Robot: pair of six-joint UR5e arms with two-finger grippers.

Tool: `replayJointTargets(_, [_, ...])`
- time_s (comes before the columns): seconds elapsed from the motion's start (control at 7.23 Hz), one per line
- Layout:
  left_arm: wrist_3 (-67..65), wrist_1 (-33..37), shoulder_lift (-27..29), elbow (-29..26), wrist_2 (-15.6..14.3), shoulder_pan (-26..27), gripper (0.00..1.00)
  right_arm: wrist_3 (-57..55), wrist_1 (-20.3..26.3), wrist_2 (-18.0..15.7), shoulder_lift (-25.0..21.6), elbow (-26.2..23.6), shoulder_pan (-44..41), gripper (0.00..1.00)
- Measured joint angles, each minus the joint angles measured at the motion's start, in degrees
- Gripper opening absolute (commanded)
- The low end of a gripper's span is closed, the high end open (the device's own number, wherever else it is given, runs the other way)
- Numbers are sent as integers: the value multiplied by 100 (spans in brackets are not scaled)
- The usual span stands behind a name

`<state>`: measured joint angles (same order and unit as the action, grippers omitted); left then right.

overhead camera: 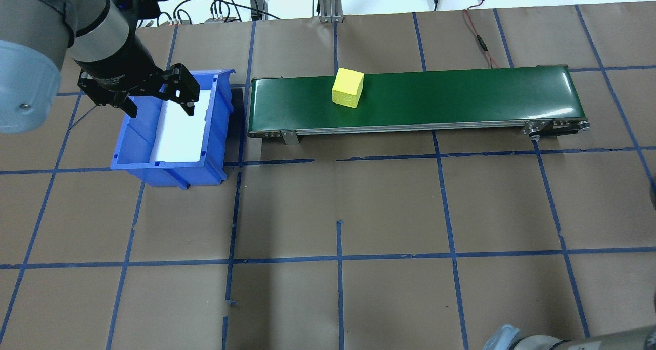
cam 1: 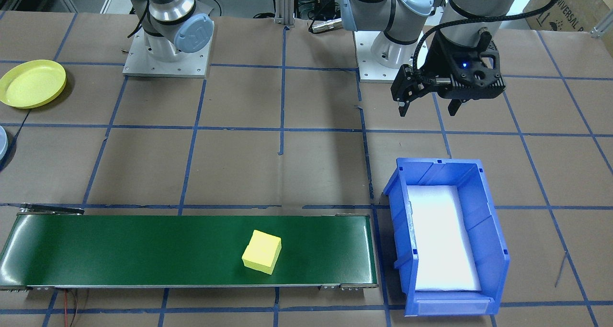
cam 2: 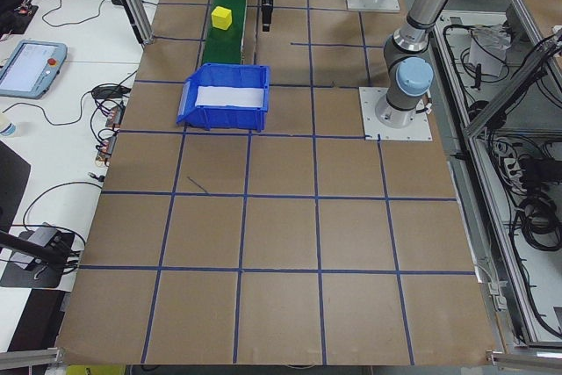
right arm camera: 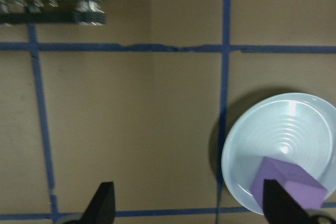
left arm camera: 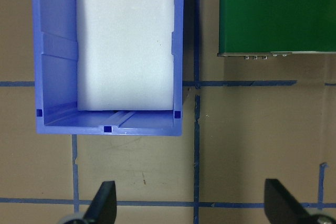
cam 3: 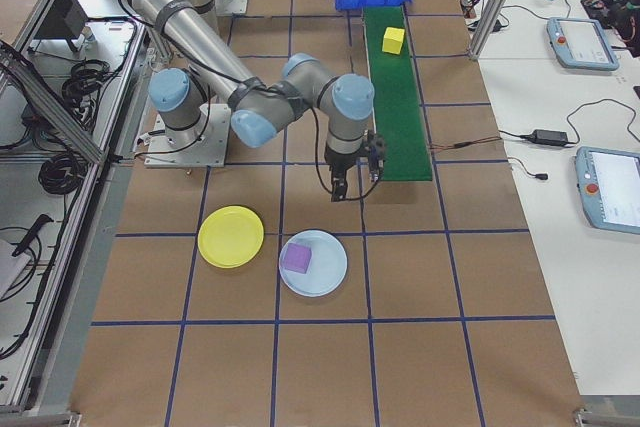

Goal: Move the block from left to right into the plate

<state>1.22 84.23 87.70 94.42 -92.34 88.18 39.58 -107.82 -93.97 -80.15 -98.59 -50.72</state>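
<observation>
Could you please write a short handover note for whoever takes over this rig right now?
Left gripper: open, empty, hanging beside the blue bin.
Right gripper: open, empty, above the table near the conveyor's end.
Yellow block: on the conveyor belt, nearer the bin end.
Purple block: already in the light blue plate.
Yellow plate: empty.
Left to do: pick up the yellow block and plate it.

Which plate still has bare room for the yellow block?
The yellow plate is bare all over. The light blue plate beside it already holds a purple block left of centre, leaving a free patch toward its far rim. The yellow block sits on the green conveyor.
</observation>
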Motion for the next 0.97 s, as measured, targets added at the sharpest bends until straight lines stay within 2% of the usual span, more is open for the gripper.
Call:
replayJointTargets(0.28, [26, -20, -19, -6, 37, -1, 100, -1262, 19, 1037, 205, 143, -935, 100])
replayJointTargets(0.55, [55, -35, -32, -16, 62, -13, 100, -2242, -483, 1867, 419, 206, -1615, 100])
replayJointTargets(0.83, [62, -37, -40, -20, 60, -22, 100, -3449, -957, 2248, 577, 292, -2236, 100])
replayJointTargets(0.97, [62, -38, -42, -20, 60, -26, 100, -3744, -1038, 2390, 642, 317, -2423, 100])
